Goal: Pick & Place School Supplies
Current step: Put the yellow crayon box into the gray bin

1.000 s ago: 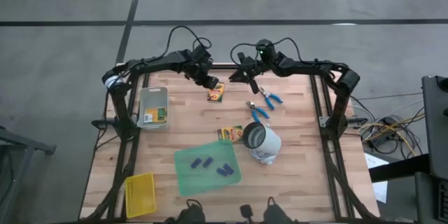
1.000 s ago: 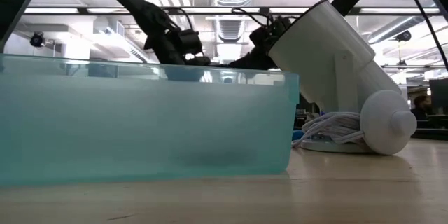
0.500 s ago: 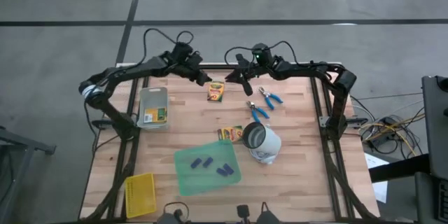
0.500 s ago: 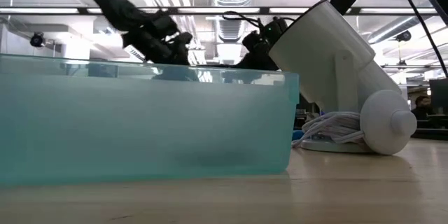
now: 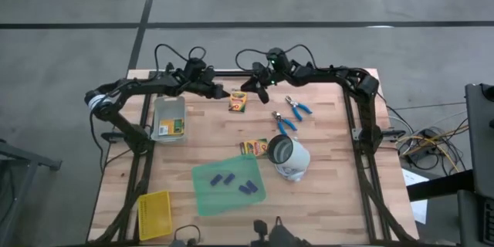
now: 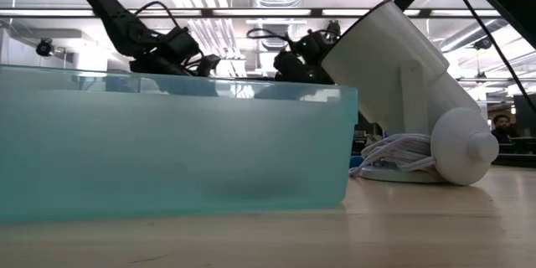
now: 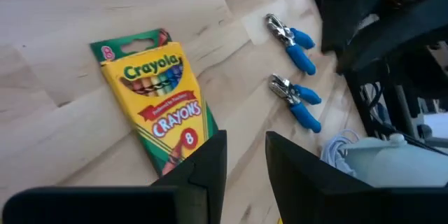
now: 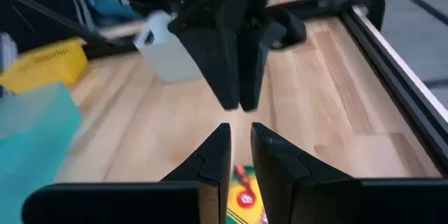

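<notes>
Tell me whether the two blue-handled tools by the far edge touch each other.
Apart. In the left wrist view, bare wood shows plainly between one blue-handled tool and the other blue-handled tool; the high view agrees.

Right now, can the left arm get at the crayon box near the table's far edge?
Probably yes. The left gripper hangs empty beside the Crayola crayon box.

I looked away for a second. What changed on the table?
Both arms moved a little: left gripper stayed beside the crayon box, moving slightly left; right gripper shifted left too. Nothing was grasped. The box, blue-handled tools, green bin stayed put.
</notes>
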